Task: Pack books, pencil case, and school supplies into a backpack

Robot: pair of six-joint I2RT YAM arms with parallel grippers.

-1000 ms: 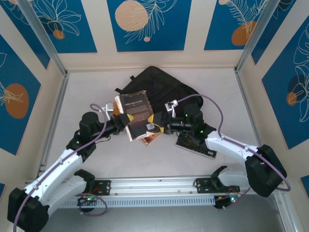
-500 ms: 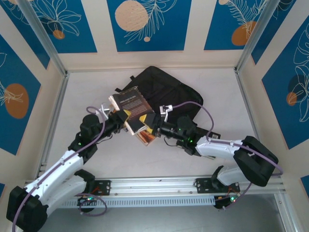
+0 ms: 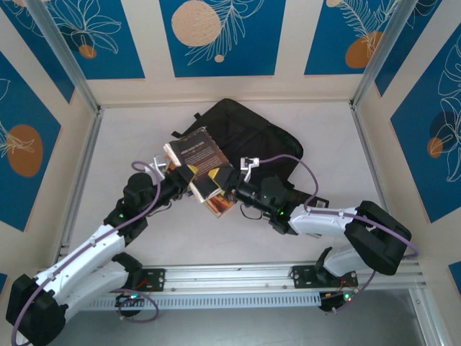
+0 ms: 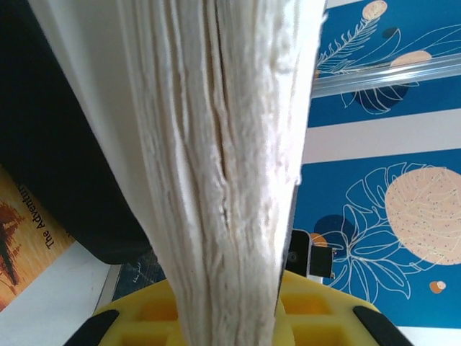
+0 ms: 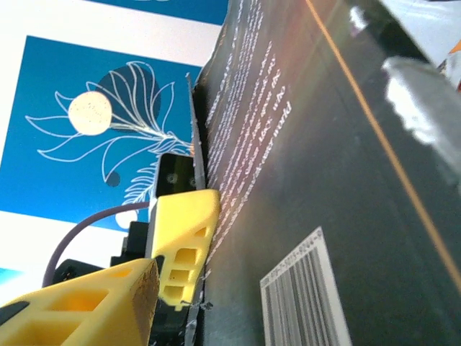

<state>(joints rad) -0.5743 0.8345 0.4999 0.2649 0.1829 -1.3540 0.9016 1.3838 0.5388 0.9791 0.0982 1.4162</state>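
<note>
— What is at the left side?
— The left gripper (image 3: pixel 186 175) holds the dark book (image 3: pixel 205 157) at its page edge. In the left wrist view the pale pages pass between its yellow fingers (image 4: pixel 320 310), so these fingers are clamped on the book.

— And where is this book?
— It is in the middle of the table (image 3: pixel 144 130), just in front of the black backpack (image 3: pixel 252 133). Its back cover with white text faces up, a little tilted. In the top view its far corner overlaps the near edge of the backpack. An orange book (image 3: pixel 220 205) sticks out from under its near corner, but I cannot tell if the two touch.

— And the right side?
— The right gripper (image 3: pixel 232 189) is at the right edge of the dark book, opposite the left one. In the right wrist view one yellow finger (image 5: pixel 86 306) is just beside the cover, near the barcode (image 5: pixel 306 292). The other finger is at the lower left of the view, but I cannot tell if they are apart or closed on the book.
</note>
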